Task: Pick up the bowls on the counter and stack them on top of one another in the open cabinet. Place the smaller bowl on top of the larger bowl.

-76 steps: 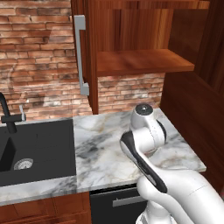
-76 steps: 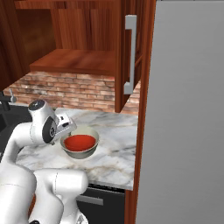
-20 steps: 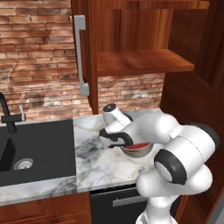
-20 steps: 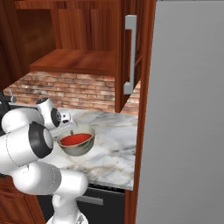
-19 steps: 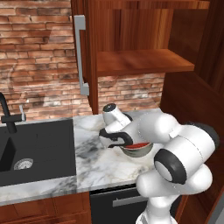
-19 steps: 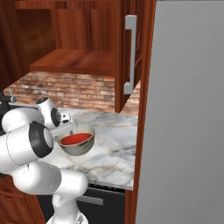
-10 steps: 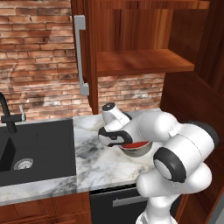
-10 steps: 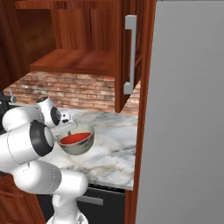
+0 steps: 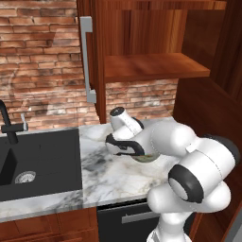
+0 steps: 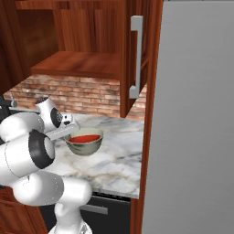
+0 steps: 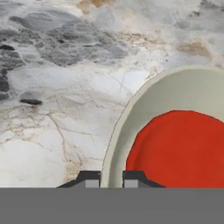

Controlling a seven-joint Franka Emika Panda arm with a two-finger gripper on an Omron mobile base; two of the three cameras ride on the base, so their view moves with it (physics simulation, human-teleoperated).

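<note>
The smaller red bowl [image 11: 183, 148] lies inside the larger grey-beige bowl [image 11: 175, 89], which is held just above the marble counter [image 11: 65, 87]. In the hand view my gripper [image 11: 111, 179] is shut on the larger bowl's left rim, one fingertip [image 11: 89, 178] outside the wall and the other inside. From the right base view the nested bowls [image 10: 84, 145] hang over mid-counter with the gripper [image 10: 68, 132] at their left edge. My arm hides most of the larger bowl [image 9: 144, 158] in the left base view. The open cabinet [image 9: 156, 66] hangs above, its shelf bare.
A black sink [image 9: 38, 160] with a dark faucet [image 9: 7, 123] lies left of the counter. The cabinet door with its grey bar handle [image 9: 87, 61] stands open above the counter's left part. A tall grey panel [image 10: 192, 114] bounds the right side.
The fingers have closed from wide open onto the larger bowl's rim. The arm has moved, and the bowls have been raised just off the counter.
</note>
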